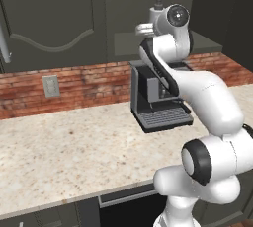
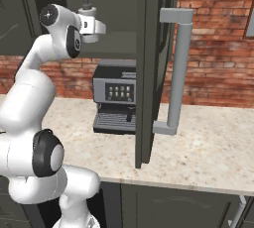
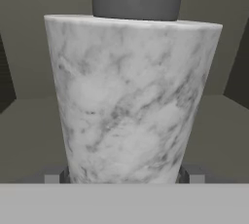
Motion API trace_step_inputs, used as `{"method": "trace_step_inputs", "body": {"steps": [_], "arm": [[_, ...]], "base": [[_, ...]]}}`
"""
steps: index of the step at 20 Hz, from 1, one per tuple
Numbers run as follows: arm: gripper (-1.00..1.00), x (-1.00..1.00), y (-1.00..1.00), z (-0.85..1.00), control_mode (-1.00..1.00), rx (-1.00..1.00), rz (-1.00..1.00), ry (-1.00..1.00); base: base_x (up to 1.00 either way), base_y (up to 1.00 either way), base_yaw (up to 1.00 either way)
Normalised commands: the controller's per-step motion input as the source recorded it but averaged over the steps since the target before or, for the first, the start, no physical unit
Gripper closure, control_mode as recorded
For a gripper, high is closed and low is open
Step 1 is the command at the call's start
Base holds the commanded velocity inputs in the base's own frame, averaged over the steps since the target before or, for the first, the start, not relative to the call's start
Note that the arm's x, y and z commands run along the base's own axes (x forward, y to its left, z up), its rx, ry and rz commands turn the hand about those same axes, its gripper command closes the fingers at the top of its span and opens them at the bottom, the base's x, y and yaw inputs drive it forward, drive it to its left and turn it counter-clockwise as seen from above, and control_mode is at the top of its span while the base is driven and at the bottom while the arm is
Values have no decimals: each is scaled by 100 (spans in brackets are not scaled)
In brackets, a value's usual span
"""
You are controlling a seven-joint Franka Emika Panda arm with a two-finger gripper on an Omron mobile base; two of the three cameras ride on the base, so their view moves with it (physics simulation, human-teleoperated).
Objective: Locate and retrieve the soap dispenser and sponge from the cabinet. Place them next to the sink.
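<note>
The soap dispenser (image 3: 126, 96), a grey-white marbled bottle with a grey pump, stands very close in the hand view. Its pump (image 1: 158, 0) (image 2: 87, 1) pokes up above the hand inside the open cabinet (image 1: 128, 43) (image 2: 119, 43). My gripper (image 3: 124, 175) (image 1: 156, 16) (image 2: 89, 18) reaches into the cabinet and straddles the bottle low down. One dark fingertip (image 3: 62, 174) presses against each side, so the gripper is shut on the bottle. The bottle's base is hidden. The sponge and the sink are out of view.
A black and grey coffee machine (image 1: 158, 97) (image 2: 116, 98) sits on the speckled counter (image 1: 74, 147) (image 2: 198, 142) right under the cabinet. The open cabinet door (image 2: 149, 73) with its long grey handle (image 2: 178, 68) juts out to the right of my arm. A brick wall (image 1: 89, 80) runs behind.
</note>
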Motion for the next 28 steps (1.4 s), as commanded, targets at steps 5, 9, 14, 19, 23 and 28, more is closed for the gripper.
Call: {"method": "trace_step_inputs", "body": {"steps": [5, 9, 14, 19, 23, 28], "arm": [[100, -91, 0, -8, -100, 2, -6, -1], [100, -99, 0, 7, -100, 0, -6, 0], [100, -100, 0, 4, -100, 1, -4, 1], [100, -100, 0, 0, -100, 0, -3, 1], [100, -100, 0, 0, -100, 0, -2, 1], [100, -100, 0, 0, -100, 0, -2, 2]], "base": [[0, 0, 0], [0, 0, 0], [0, 0, 0], [0, 0, 0], [0, 0, 0], [0, 0, 0]]}}
